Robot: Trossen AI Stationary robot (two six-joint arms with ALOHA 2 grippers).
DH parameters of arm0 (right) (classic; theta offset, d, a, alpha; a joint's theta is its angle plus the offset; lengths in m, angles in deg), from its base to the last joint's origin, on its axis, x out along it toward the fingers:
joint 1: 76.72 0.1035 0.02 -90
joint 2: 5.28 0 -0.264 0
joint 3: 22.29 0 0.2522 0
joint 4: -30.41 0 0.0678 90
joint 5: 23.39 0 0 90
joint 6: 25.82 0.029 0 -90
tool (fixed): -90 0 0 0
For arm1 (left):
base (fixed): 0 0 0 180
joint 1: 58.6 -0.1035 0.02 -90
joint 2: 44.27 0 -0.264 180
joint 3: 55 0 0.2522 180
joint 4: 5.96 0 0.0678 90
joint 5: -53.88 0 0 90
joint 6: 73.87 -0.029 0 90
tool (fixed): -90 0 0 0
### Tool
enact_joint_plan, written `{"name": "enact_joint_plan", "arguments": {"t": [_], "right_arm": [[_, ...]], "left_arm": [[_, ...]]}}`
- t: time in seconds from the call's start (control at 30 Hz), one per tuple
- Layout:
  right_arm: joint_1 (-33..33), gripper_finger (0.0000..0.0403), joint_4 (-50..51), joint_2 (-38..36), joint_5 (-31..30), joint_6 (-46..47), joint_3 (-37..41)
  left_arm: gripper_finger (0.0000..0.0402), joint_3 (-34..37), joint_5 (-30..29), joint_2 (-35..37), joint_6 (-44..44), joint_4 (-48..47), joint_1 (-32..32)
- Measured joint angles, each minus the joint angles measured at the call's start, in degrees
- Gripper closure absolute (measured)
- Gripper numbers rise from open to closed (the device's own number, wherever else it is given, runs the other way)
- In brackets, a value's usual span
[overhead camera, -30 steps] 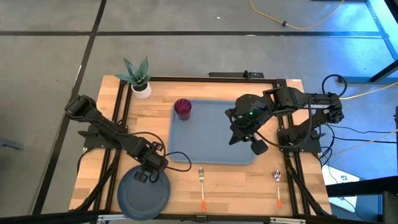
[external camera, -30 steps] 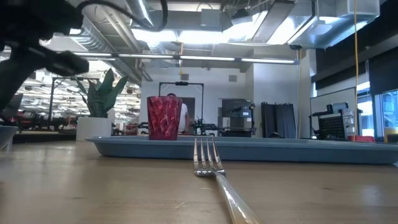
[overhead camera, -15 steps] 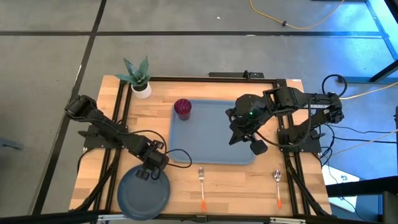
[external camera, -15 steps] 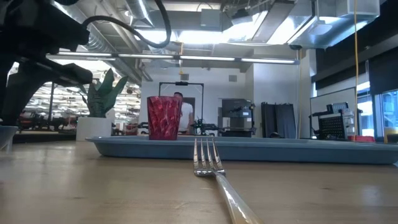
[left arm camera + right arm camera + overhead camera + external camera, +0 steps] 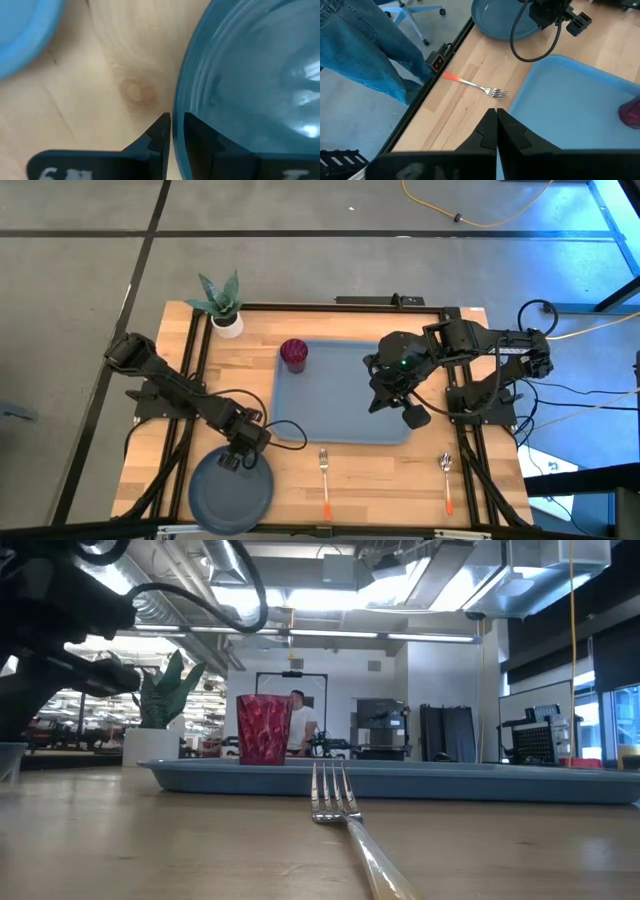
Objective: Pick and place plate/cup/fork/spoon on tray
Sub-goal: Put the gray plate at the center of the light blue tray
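The slate-blue plate (image 5: 230,490) lies on the table at the near left. My left gripper (image 5: 240,456) is at the plate's far rim, its fingers closed to a narrow gap with the rim between them (image 5: 177,125). The light-blue tray (image 5: 340,395) lies mid-table, and the dark-red cup (image 5: 293,353) stands upright in its far left corner. The fork (image 5: 324,480) and the spoon (image 5: 447,480) lie on the wood near the front edge. My right gripper (image 5: 378,402) hovers shut and empty over the tray's right part. My left gripper pinches the plate's far rim (image 5: 176,107) between its two fingers, one finger (image 5: 159,131) outside the rim over the wood and the other inside over the plate. The fingers come from above, slanting down. The plate stays flat on the table.
A white pot with a green plant (image 5: 222,308) stands at the far left corner. A black frame rail (image 5: 445,50) runs along the table's edges. A person in jeans (image 5: 365,45) stands beside the near edge, with a chair base behind.
My left gripper has gone down and a little toward the near edge, onto the plate's rim. The plate, the other tableware and my right arm have kept still.
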Motion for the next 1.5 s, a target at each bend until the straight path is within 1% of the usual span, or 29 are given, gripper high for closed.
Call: {"name": "enact_joint_plan", "arguments": {"t": [0.13,0.37,0.47,0.53,0.67,0.8,0.97,1.1,1.23,1.3,1.4,1.43,1.5], "right_arm": [[0.0,0.04,0.02,0.0,0.0,0.0,0.0],[0.0,0.04,0.02,0.0,-0.01,0.02,0.0],[0.0,0.04,0.02,0.0,0.0,0.48,0.0],[0.0,0.04,0.02,0.0,0.0,1.47,0.0],[0.0,0.04,0.0,0.0,-0.03,1.8,0.0],[0.02,0.04,0.02,0.0,-0.06,1.84,-0.01],[0.0,0.04,0.07,0.0,-0.04,1.64,0.0],[0.02,0.04,0.54,-0.27,-0.03,0.52,-0.02],[0.02,0.04,1.74,-0.92,0.0,0.17,-0.07],[0.02,0.04,2.57,-1.49,0.0,0.15,-0.07],[0.06,0.04,3.56,-2.65,-0.48,0.09,-0.07],[0.29,0.04,3.74,-3.1,-1.36,0.08,-0.07],[0.95,0.04,4.31,-3.85,-4.22,-0.01,-0.07]], "left_arm": [[0.0354,0.6,-0.16,0.0,-0.12,0.31,-0.11],[0.0356,3.05,-0.66,0.0,0.2,3.87,-0.09],[0.0377,2.94,-0.19,-0.07,1.27,3.92,-0.36],[0.0392,2.68,1.68,-0.07,1.7,3.91,-1.02],[0.0397,0.78,3.39,-0.13,4.4,2.78,-3.12],[0.0398,-4.67,2.65,0.51,3.73,-3.2,-5.88],[0.0399,-13.39,4.9,2.17,0.01,-11.74,-10.3],[0.0399,-20.97,5.56,2.14,-0.43,-18.18,-14.46],[0.04,-27.19,5.47,1.64,0.55,-19.76,-18.94],[0.04,-29.84,4.1,1.64,2.69,-19.91,-21.26],[0.04,-33.7,-0.86,0.91,7.6,-19.15,-24.37],[0.04,-34.78,-2.88,0.52,9.34,-19.3,-25.19],[0.04,-37.07,-4.85,-0.84,12.36,-18.6,-26.81]]}}
